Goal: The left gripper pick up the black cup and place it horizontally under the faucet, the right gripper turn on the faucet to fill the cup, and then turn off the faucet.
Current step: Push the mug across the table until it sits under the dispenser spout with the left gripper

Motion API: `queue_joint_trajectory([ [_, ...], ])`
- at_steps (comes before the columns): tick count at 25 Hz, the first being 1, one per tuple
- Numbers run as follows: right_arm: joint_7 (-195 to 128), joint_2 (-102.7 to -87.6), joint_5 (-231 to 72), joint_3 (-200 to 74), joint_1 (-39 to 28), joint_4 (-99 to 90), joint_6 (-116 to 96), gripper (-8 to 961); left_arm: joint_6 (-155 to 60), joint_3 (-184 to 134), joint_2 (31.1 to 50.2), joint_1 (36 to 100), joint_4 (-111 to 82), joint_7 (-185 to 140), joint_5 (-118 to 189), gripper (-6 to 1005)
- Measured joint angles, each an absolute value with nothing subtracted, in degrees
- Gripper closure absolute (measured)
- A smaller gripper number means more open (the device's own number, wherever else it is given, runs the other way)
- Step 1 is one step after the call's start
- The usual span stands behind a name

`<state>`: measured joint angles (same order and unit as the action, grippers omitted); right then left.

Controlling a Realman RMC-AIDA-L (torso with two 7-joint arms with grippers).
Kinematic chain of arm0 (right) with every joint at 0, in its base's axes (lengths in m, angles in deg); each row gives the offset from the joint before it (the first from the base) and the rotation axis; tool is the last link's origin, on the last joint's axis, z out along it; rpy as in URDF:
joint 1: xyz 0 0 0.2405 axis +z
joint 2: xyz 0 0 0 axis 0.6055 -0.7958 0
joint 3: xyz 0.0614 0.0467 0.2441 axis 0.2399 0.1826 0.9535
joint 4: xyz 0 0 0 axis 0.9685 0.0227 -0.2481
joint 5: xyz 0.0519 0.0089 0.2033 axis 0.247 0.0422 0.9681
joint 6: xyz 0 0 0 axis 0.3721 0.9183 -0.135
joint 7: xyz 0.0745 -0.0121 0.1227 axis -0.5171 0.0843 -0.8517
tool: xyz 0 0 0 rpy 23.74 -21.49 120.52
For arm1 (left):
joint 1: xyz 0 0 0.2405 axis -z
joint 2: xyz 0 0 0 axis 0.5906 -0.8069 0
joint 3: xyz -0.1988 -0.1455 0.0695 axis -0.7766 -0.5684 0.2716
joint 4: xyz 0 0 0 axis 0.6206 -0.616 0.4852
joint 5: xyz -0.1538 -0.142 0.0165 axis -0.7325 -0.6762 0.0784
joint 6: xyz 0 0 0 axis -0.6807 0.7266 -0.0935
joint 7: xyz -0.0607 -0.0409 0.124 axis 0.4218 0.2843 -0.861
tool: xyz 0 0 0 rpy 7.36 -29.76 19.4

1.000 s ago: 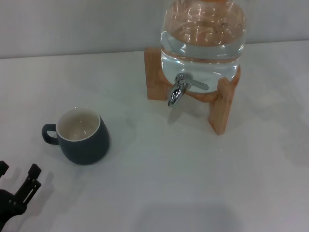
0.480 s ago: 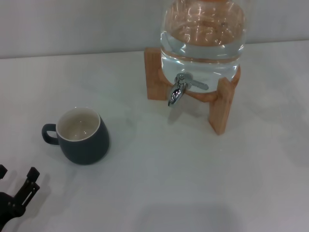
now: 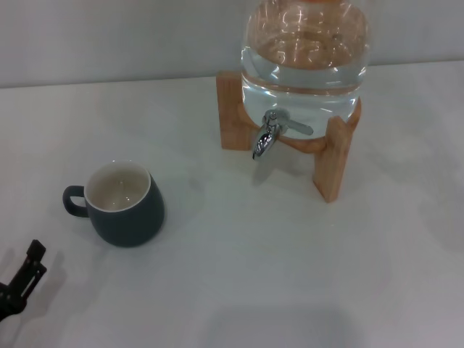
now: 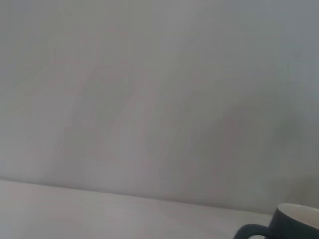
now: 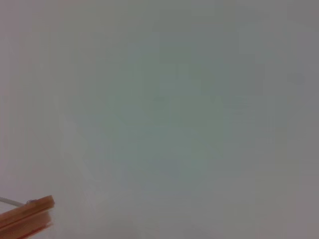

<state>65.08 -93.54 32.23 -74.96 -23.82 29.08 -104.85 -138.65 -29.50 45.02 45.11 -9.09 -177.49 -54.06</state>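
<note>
The black cup (image 3: 125, 206) stands upright on the white table, left of centre, cream inside showing and handle pointing left. Part of the cup (image 4: 294, 221) also shows in the left wrist view. The chrome faucet (image 3: 265, 139) sticks out of the clear water jar (image 3: 304, 51) at the back right, with its thin lever lying to the right. No water runs. My left gripper (image 3: 9, 248) is at the bottom left corner, below and left of the cup and apart from it. It is open and empty, with one finger (image 3: 27, 267) showing and the other cut off by the edge. The right gripper is out of view.
The jar rests on a wooden stand (image 3: 330, 163) whose front leg reaches toward me. A corner of that stand (image 5: 27, 219) shows in the right wrist view. Bare white table (image 3: 275, 275) lies between the cup and the faucet, and a grey wall rises behind.
My left gripper has slid to the left, away from the cup, so only one finger still shows. The cup and the faucet have not moved.
</note>
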Motion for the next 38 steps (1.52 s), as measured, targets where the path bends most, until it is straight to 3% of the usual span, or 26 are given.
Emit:
queue_joint_trajectory([
  [16, 65.08, -93.54, 32.24, -74.77, -23.82, 29.08, -105.36, 110, -128.57, -28.93, 44.94, 50.51, -9.44, -170.87, -53.59, 131],
  [38, 65.08, -93.64, 32.49, -74.79, -23.45, 29.08, -104.98, 110, -129.37, -29.08, 44.85, 52.72, -10.31, -169.75, -53.42, 132],
])
